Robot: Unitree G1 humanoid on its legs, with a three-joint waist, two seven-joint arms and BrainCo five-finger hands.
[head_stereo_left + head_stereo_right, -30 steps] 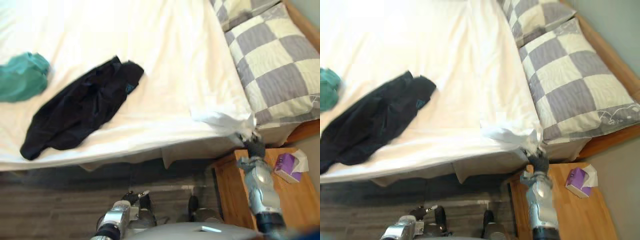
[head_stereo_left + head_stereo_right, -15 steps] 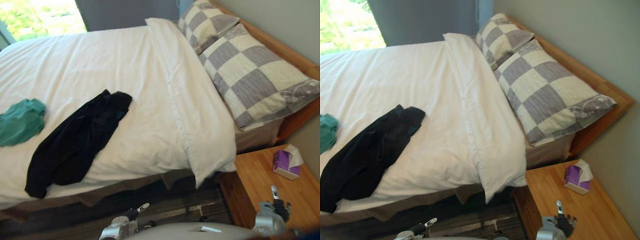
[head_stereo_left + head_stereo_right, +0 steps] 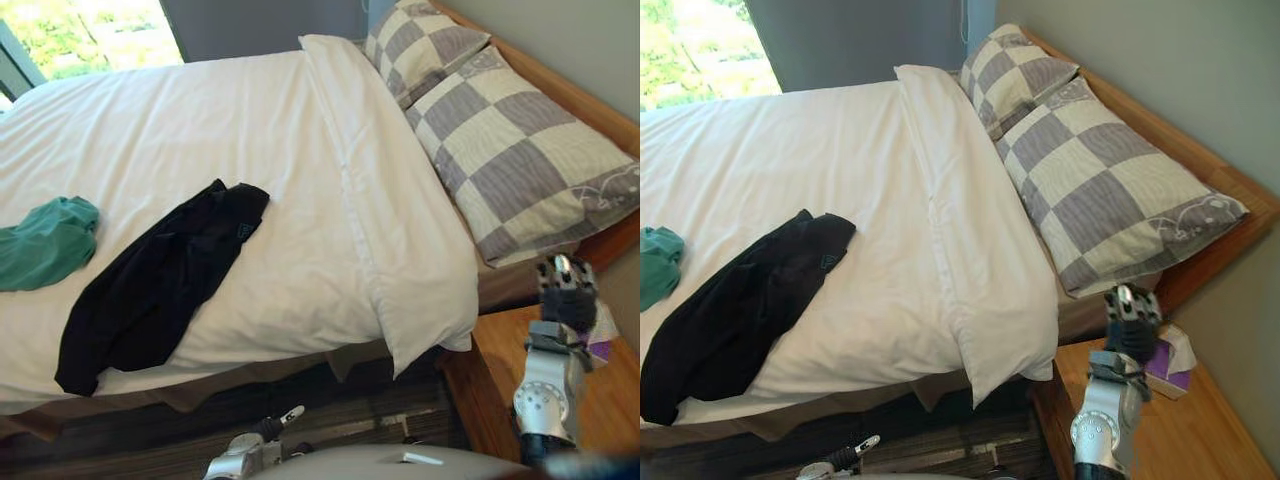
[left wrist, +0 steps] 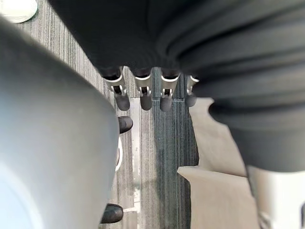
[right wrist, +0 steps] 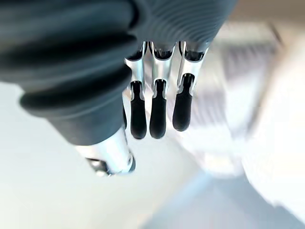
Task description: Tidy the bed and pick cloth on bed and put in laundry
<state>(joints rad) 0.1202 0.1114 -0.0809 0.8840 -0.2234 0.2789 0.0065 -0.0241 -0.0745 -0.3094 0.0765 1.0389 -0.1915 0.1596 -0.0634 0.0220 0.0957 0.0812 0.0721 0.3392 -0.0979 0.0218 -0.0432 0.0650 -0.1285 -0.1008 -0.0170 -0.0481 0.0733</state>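
We see 2 pieces of clothing lying on the bed (image 3: 230,378), both on top of the white duvet (image 3: 260,140). 1 is a black garment (image 3: 160,285), stretched out at a slant with its lower end near the bed's front edge. The other is a green garment (image 3: 45,245), bunched up to the left of the black one and a little apart from it. Neither hand touches either piece.

2 checked pillows sit at the head of the bed against the wooden headboard (image 3: 560,85): the near pillow (image 3: 520,150) and the far pillow (image 3: 425,45). The duvet's folded-over band runs just beside them.

1 wooden nightstand (image 3: 1185,435) stands by the bed's corner, with 1 purple tissue box (image 3: 1168,360) on it. Our right hand (image 3: 1132,315) is raised above the nightstand, in front of the tissue box and near the corner of the near pillow. Its fingers (image 5: 157,114) are partly curled, close together and holding nothing.

Our left hand (image 4: 141,88) hangs low over the striped floor (image 4: 167,143), fingers relaxed and holding nothing.
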